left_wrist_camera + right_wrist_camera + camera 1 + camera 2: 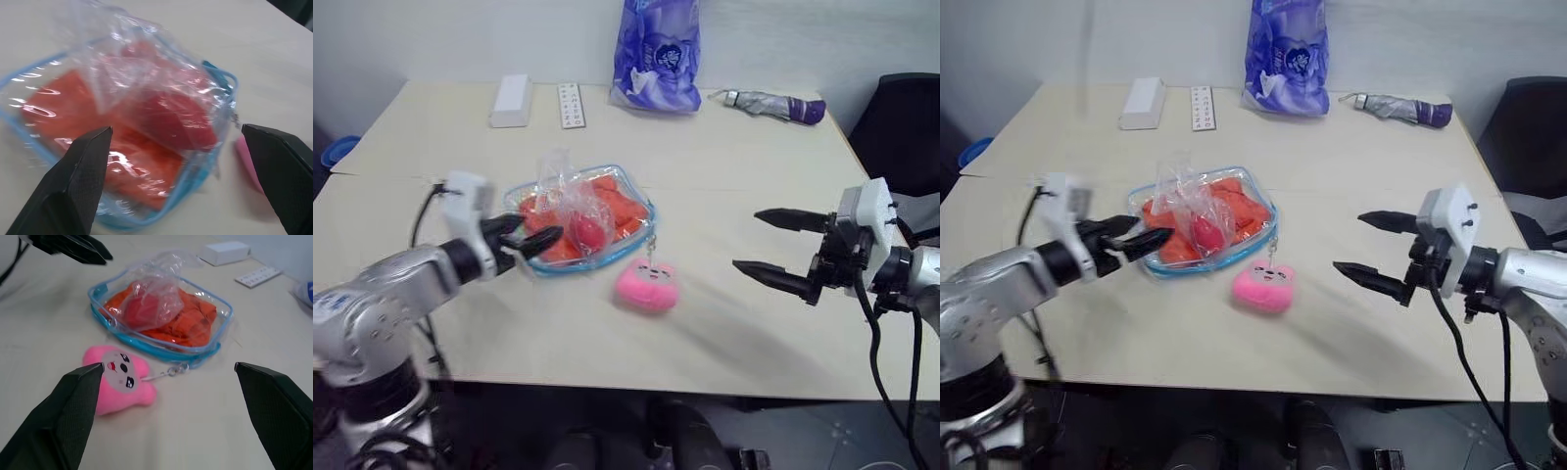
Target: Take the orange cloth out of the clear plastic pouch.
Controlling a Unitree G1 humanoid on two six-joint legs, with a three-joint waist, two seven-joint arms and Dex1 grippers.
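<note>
Head camera views: The clear plastic pouch [579, 220] lies flat on the tabletop [724, 294], left of centre and nearer the front edge than the back. The orange cloth [619, 204] is inside it. A crinkled thin bag [570, 201] holding a red item sits on top of the pouch. A pink fluffy charm [647, 285] rests on the tabletop just in front of the pouch's front right corner, joined to it by a short chain. The left tool [530, 236] is at the pouch's left end with its fingers spread and nothing held; whether it touches the pouch cannot be told. The right tool [771, 249] hangs above the tabletop's right half, well apart from the pouch, fingers wide and empty. Along the back edge stand a white box [511, 100], a remote control [571, 105], a purple patterned bag [657, 56] and a folded umbrella [775, 105].

Left wrist view: The two black fingers [73, 181] stand wide apart, with the pouch and cloth just ahead of them. Nothing is gripped.

Right wrist view: The fingers [63, 416] are fully spread and empty. The charm lies near one finger; pouch, cloth and crinkled bag lie beyond, and the left tool is at the pouch's far end.
</note>
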